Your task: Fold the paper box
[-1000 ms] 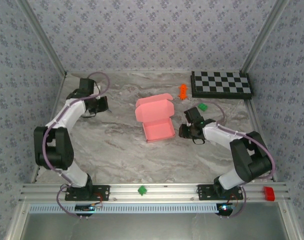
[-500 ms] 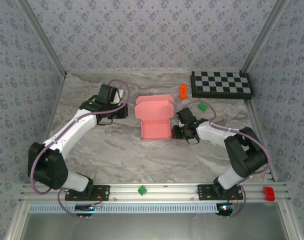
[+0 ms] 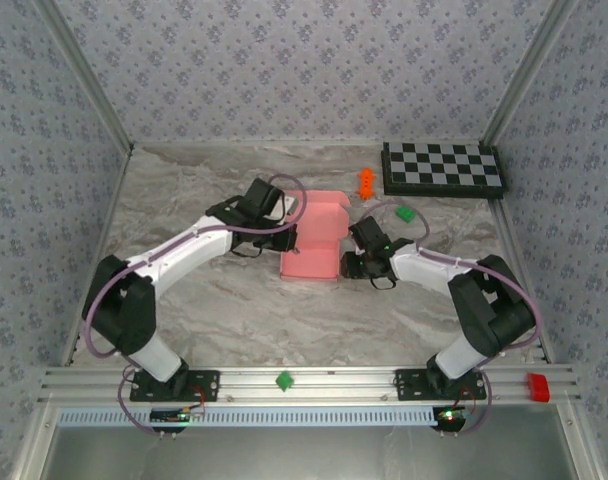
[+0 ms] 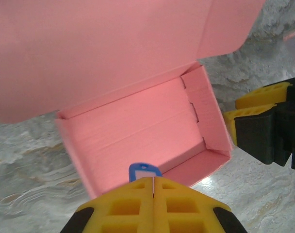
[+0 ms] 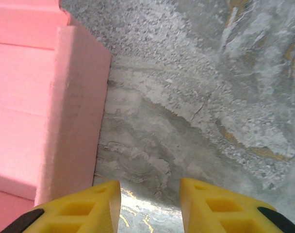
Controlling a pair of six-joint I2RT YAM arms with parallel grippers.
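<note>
Bright even light, soft shadows, slight glare

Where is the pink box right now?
In the overhead view the paper box sits mid-table, lid open, between both arms' jaws, left of the green toy.

One paper box (image 3: 309, 262), one checkerboard (image 3: 443, 167), two green toys (image 3: 405, 213) (image 3: 283, 380)

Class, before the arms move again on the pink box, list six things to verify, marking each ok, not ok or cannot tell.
1. Paper box tray walls standing: ok.
2. Lid closed: not ok, it stands open.
3. Left gripper shut and empty: ok.
4. Right gripper open, empty, beside the box: ok.
5. Right gripper touching the box wall: cannot tell.
6. Green toy apart from box: ok.
</note>
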